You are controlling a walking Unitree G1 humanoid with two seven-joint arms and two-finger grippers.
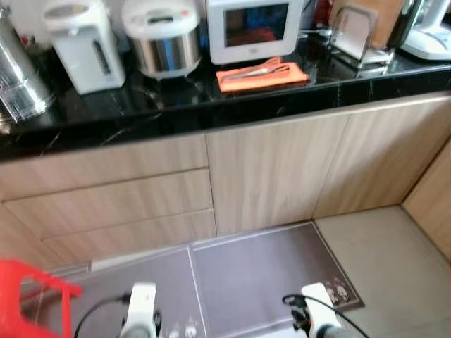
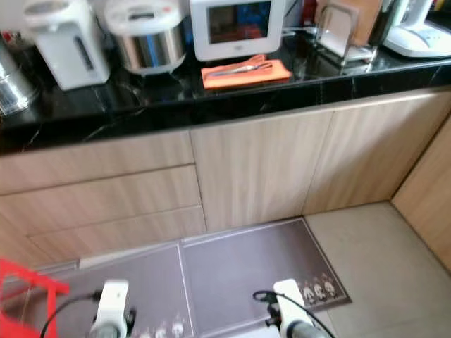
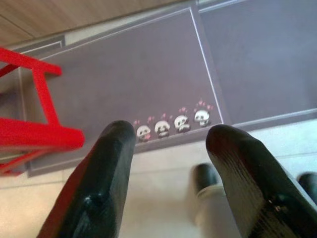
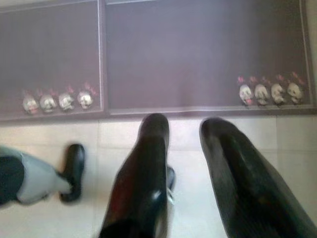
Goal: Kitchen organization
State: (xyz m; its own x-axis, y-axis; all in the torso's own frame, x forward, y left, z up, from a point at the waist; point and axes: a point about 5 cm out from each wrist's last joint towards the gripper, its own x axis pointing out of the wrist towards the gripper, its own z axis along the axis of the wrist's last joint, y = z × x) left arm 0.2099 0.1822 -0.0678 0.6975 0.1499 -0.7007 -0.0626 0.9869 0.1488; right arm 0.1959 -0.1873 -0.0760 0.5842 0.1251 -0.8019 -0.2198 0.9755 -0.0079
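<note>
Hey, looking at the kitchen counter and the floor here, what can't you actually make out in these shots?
- Utensils on the orange cloth: too small and blurred in the eye views to tell apart.
- Steel container: cut off by the left edge.
- White appliance: cut off by the right edge.
- Red stool: cut off at the corner.
- Cabinet contents: hidden behind shut drawers.

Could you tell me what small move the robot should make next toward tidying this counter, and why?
Probably a short step forward to the black counter. Both arms hang low over the grey floor mats, the left gripper and right gripper open and empty, while the utensils on the orange cloth lie farther ahead, likely beyond reach.
</note>
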